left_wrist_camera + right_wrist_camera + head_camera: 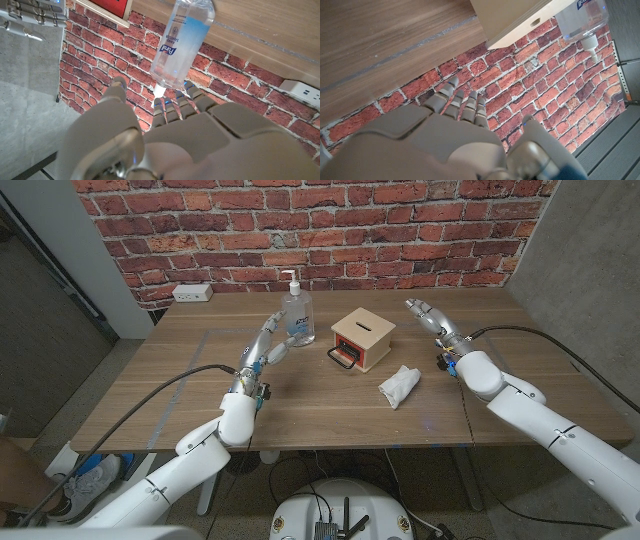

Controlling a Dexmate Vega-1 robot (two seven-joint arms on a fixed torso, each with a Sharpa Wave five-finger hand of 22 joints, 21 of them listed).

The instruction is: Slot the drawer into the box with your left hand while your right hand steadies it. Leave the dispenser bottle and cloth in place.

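A small wooden box [364, 337] stands mid-table with a slot in its top. Its red drawer [343, 356], with a black handle, sits in the face turned toward my left and is pushed in. My left hand [263, 347] hovers left of the box, just in front of the dispenser bottle [297, 313], fingers stretched and holding nothing. My right hand [432, 319] is raised right of the box, apart from it, fingers straight and empty. The left wrist view has my left hand [165, 135] below the bottle [180, 40]. The right wrist view has my right hand [455, 132] and the box [515, 20].
A crumpled white cloth [400, 385] lies just in front and right of the box. A white power strip [192, 293] sits at the table's far left corner. A brick wall stands behind the table. Bare wood stretches along the table's near edge [330, 442].
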